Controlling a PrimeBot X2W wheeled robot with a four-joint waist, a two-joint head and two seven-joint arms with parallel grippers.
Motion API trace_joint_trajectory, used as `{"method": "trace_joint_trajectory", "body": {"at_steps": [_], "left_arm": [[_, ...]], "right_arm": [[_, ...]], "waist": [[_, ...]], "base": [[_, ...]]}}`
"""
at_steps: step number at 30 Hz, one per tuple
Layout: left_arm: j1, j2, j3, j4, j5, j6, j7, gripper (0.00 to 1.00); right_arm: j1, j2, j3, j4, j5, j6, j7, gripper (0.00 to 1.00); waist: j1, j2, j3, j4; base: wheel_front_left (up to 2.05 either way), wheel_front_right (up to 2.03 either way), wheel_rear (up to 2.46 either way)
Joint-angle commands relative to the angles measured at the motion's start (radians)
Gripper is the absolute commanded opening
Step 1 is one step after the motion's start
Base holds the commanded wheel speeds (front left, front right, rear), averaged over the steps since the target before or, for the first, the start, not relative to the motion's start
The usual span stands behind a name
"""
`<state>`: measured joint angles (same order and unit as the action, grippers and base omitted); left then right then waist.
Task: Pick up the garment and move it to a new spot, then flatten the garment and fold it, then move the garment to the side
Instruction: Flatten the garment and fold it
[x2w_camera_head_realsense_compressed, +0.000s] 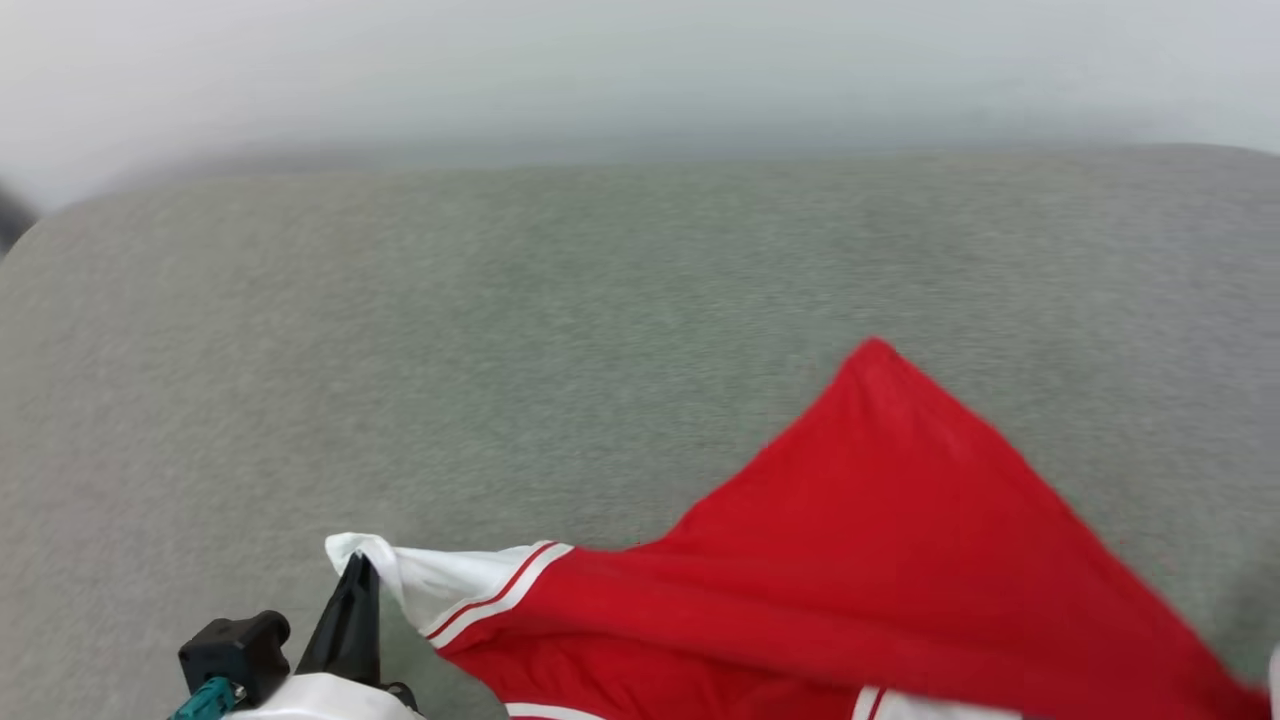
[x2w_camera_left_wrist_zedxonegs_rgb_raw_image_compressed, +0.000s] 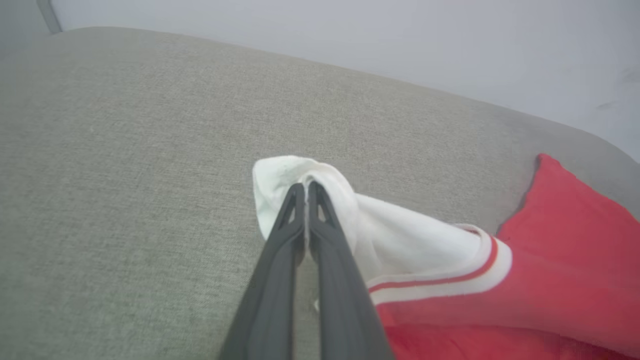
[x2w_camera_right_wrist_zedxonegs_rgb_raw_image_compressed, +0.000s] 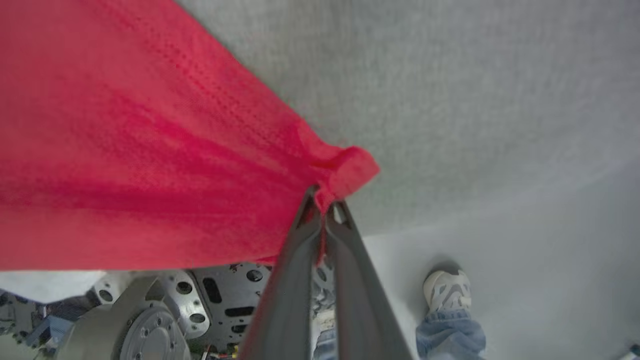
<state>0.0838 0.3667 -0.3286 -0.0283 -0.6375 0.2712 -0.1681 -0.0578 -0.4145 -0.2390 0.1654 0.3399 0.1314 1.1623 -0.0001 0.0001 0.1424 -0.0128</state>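
On the big grey cloth-covered top, toward the near right side, the garment is spreading out between the two grippers. It is showing plain red, with a white sleeve that has red and white stripes at its edge. One red corner is pointing far out across the grey top. I cannot tell if that corner is touching it.

The left gripper is pinching the tip of the white sleeve. Its two dark fingers are pressing together with just cloth between them, and the sleeve is bunching around their tips.

The right gripper is squeezing a red corner of the shirt, with its fingers closed tight on a little folded lump. Below it, a person's pale shoe and blue trouser leg are standing on the light floor, near the robot's grey metal base.
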Motion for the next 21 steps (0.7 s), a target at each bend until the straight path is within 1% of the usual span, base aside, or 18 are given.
{"method": "trace_joint_trajectory", "body": {"at_steps": [1, 3, 4, 5, 8, 11, 14, 16, 18, 19, 21], "left_arm": [[0.010, 0.006, 0.007, 0.003, 0.000, 0.003, 0.001, 0.00], [0.011, 0.011, 0.013, 0.007, -0.007, 0.006, 0.004, 0.00], [0.012, 0.014, 0.018, 0.008, -0.008, 0.008, 0.005, 0.00], [0.011, 0.016, 0.021, 0.009, -0.011, 0.010, 0.005, 0.00], [0.009, 0.022, 0.027, 0.008, -0.014, 0.012, 0.010, 0.00], [0.005, 0.024, 0.029, -0.001, -0.014, 0.016, 0.013, 0.00], [-0.006, 0.024, 0.024, -0.012, -0.011, 0.019, 0.020, 0.00], [-0.015, 0.024, 0.018, -0.023, -0.007, 0.018, 0.024, 0.00], [-0.025, 0.023, 0.011, -0.031, -0.002, 0.018, 0.028, 0.00], [-0.031, 0.022, 0.007, -0.037, 0.001, 0.017, 0.030, 0.00], [-0.047, 0.019, -0.002, -0.047, 0.006, 0.017, 0.031, 0.00]], "right_arm": [[0.026, 0.007, -0.013, 0.001, 0.008, -0.001, 0.001, 0.00], [0.076, 0.046, -0.039, 0.003, 0.024, -0.001, -0.016, 0.00], [0.092, 0.060, -0.046, 0.003, 0.031, -0.001, -0.028, 0.32], [0.107, 0.073, -0.056, 0.004, 0.041, -0.001, -0.041, 0.99], [0.110, 0.098, -0.080, -0.016, 0.065, -0.001, -0.127, 1.00], [0.069, 0.114, -0.094, -0.043, 0.070, -0.001, -0.266, 1.00], [0.021, 0.116, -0.094, -0.048, 0.072, -0.001, -0.401, 1.00], [-0.036, 0.112, -0.083, -0.055, 0.061, -0.001, -0.521, 1.00], [-0.083, 0.110, -0.055, -0.033, 0.048, -0.001, -0.620, 1.00], [-0.114, 0.112, -0.035, -0.019, 0.049, -0.001, -0.659, 1.00], [-0.177, 0.109, 0.013, 0.013, 0.059, -0.001, -0.704, 1.00]], "waist": [[0.0001, -0.0001, -0.019, -0.038], [0.0001, -0.0001, -0.017, -0.052], [0.0001, -0.0001, -0.015, -0.057], [0.0001, -0.0001, -0.013, -0.060], [0.0001, -0.0001, -0.006, -0.066], [0.0001, -0.0001, 0.004, -0.066], [0.0001, -0.0001, 0.016, -0.058], [0.0001, -0.0001, 0.029, -0.051], [0.0001, -0.0001, 0.044, -0.041], [0.0001, -0.0001, 0.052, -0.036], [0.0001, -0.0001, 0.070, -0.025]], "base": [[0.00, 0.00, 0.00], [0.00, 0.00, 0.00], [0.00, 0.00, 0.00], [0.00, 0.00, 0.00], [0.00, 0.00, 0.00], [0.00, 0.00, 0.00], [0.00, 0.00, 0.00], [0.00, 0.00, 0.00], [0.00, 0.00, 0.00], [0.00, 0.00, 0.00], [0.00, 0.00, 0.00]]}}
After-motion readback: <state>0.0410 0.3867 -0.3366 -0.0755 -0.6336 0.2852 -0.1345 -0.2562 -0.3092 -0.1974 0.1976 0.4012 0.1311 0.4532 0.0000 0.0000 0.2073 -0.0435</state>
